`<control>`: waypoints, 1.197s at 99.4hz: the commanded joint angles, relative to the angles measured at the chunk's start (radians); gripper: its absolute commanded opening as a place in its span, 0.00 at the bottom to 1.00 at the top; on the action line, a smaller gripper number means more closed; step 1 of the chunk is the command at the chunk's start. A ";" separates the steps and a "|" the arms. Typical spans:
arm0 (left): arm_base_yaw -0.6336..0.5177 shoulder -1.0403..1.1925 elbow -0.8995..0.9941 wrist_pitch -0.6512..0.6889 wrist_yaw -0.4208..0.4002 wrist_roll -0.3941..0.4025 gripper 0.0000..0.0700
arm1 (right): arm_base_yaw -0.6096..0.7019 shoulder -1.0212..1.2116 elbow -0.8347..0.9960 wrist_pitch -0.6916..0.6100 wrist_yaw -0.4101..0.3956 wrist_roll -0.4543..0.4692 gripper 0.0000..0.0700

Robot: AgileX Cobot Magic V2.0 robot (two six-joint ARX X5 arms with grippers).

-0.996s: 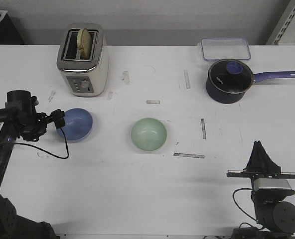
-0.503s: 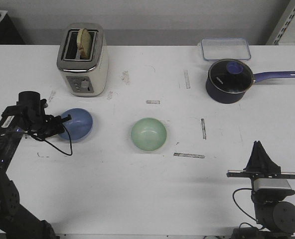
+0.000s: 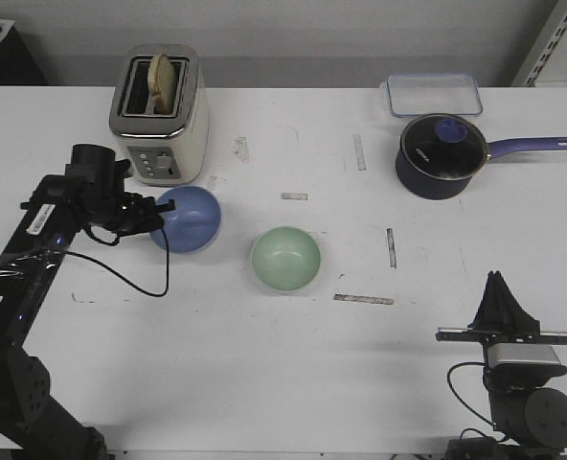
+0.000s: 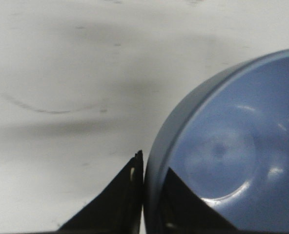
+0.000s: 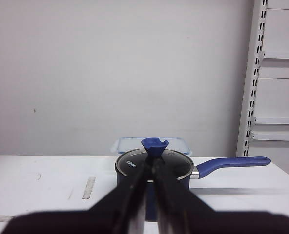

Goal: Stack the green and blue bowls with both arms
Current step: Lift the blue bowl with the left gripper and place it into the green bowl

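The light blue bowl (image 3: 188,218) hangs tilted from my left gripper (image 3: 159,213), which is shut on its rim, just left of the pale green bowl (image 3: 285,258). The green bowl sits upright on the white table near the middle. In the left wrist view one finger (image 4: 120,195) is outside the blue bowl (image 4: 232,146) and the other is inside, pinching the rim, with the bowl's shadow on the table beyond. My right gripper (image 3: 499,292) rests shut and empty at the front right, far from both bowls; in its own view it (image 5: 151,168) points toward the saucepan.
A toaster (image 3: 159,113) with a bread slice stands close behind the blue bowl. A dark blue saucepan with a glass lid (image 3: 442,155) and a clear container (image 3: 434,94) sit at the back right. Tape strips mark the table.
My left arm has carried the blue bowl to the right and slightly back, toward the green bowl, tilting it. The right arm has not moved.
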 commanded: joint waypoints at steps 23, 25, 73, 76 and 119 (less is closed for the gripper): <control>-0.225 0.015 0.024 0.099 0.143 0.005 0.00 | 0.001 -0.001 0.006 0.012 0.000 -0.005 0.02; -0.241 0.015 0.024 0.108 0.143 0.005 0.00 | 0.001 -0.001 0.006 0.012 0.000 -0.005 0.02; -0.393 0.080 0.024 0.202 0.117 0.004 0.09 | 0.001 -0.001 0.006 0.012 0.001 -0.005 0.02; -0.394 0.084 0.024 0.203 0.116 0.004 0.16 | 0.001 -0.001 0.006 0.012 0.001 -0.005 0.02; -0.412 0.042 0.024 0.203 0.101 0.005 0.65 | 0.001 -0.001 0.006 0.012 0.000 -0.005 0.02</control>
